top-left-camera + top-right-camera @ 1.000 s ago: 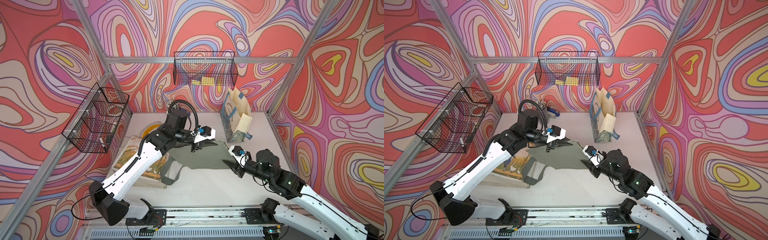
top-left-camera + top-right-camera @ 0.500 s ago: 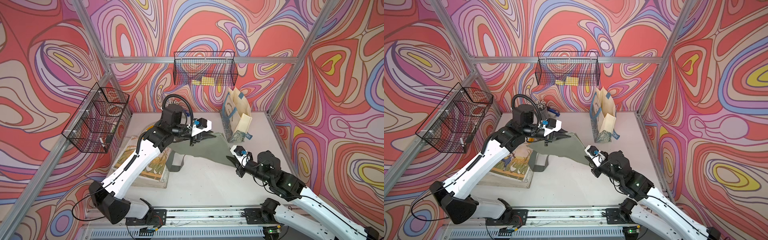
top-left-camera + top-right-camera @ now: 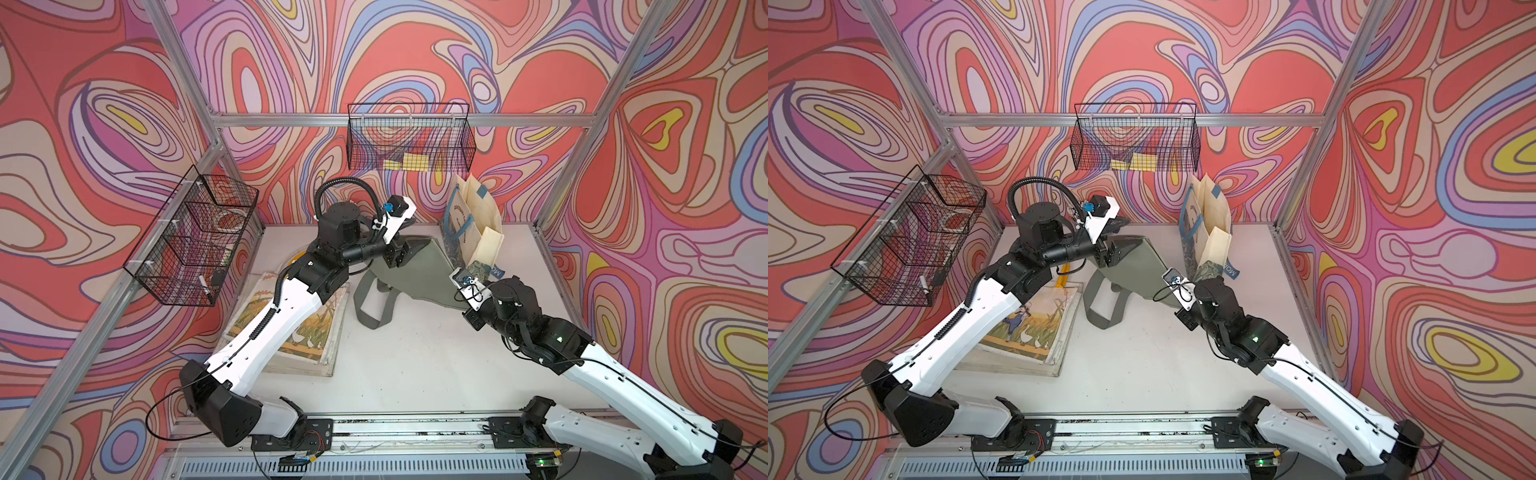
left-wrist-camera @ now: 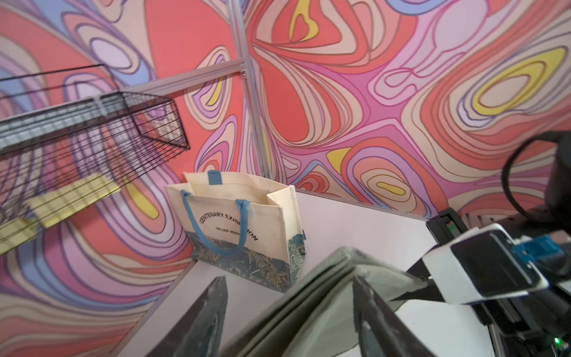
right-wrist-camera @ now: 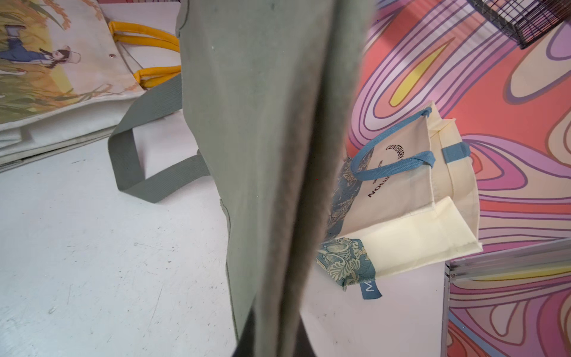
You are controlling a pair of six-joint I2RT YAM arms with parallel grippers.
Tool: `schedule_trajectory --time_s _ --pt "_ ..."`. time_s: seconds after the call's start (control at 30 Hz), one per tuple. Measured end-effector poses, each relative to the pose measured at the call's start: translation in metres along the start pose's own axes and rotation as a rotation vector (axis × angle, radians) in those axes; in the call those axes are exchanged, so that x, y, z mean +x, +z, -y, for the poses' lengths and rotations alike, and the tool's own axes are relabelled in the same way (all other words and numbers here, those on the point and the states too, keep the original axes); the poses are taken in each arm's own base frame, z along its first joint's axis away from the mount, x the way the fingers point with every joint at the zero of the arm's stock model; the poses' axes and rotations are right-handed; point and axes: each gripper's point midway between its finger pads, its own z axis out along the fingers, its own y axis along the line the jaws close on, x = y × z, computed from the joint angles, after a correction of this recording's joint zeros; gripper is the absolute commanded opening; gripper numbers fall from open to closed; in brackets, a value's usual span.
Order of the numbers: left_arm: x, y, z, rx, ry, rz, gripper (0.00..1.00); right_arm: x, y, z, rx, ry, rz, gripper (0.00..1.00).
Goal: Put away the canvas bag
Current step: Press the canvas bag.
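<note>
- In both top views, a wire basket (image 3: 409, 107) (image 3: 1092, 141) on the back wall above the cream tote (image 3: 478, 232) (image 3: 1208, 232) holds flat yellow pieces (image 3: 409, 162) (image 3: 1138, 162). The tote stands upright and open-mouthed; I cannot see into it.
- A second wire basket (image 3: 191, 245) hangs on the side wall, well apart from the tote. Its small contents are too unclear to name.
- The green canvas bag (image 3: 424, 270) (image 3: 1138, 266) is stretched just beside the tote, between the two arms, with its strap drooping to the white table (image 3: 415, 357).
- The left gripper (image 3: 405, 253) (image 3: 1115, 253) is at the bag's far end and the right gripper (image 3: 456, 296) (image 3: 1172, 300) at the end by the tote's foot.
- An illustrated tote (image 3: 320, 332) (image 3: 1034, 324) lies flat on the table, farther from the cream tote than the green bag. Swirl-patterned walls enclose the table.
- Left wrist view: the left gripper (image 4: 287, 278) has its fingers (image 4: 210, 315) spread wide. The bag's (image 4: 324, 293) folded edge lies loose between them, unpinched. The cream tote (image 4: 241, 222) stands beyond, under the back basket (image 4: 92, 117).
- Right wrist view: the right gripper (image 5: 275, 346) is clamped tight on the bag (image 5: 262, 123), whose cloth runs straight away from it. The cream tote (image 5: 401, 210) is just beside the cloth and the illustrated tote (image 5: 40, 61) lies on its other side.
</note>
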Motion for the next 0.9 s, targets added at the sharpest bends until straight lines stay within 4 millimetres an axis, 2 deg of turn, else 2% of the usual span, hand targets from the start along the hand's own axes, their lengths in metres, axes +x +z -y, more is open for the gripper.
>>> schedule_trajectory --time_s 0.2,0.3,0.43,0.6,0.67,0.9 --pt "0.004 -0.031 -0.018 -0.189 -0.306 -0.065 0.66 0.006 0.002 0.008 0.053 -0.028 -0.034 0.0" --pt "0.001 -0.042 -0.019 -0.231 -0.438 -0.083 0.69 0.006 0.001 0.012 0.072 -0.049 -0.036 0.0" --pt "0.007 -0.045 -0.011 -0.232 -0.466 -0.122 0.75 0.006 0.003 0.012 0.074 -0.079 -0.042 0.0" --pt "0.038 -0.048 0.037 -0.124 -0.192 -0.196 0.77 0.005 0.006 0.008 0.043 -0.125 -0.061 0.0" --pt "0.043 -0.051 0.045 -0.092 -0.071 -0.212 0.77 0.001 0.004 0.007 0.028 -0.139 -0.064 0.0" --pt "0.025 -0.05 0.057 -0.019 0.383 -0.191 0.84 -0.011 -0.008 0.003 -0.045 -0.168 -0.057 0.0"
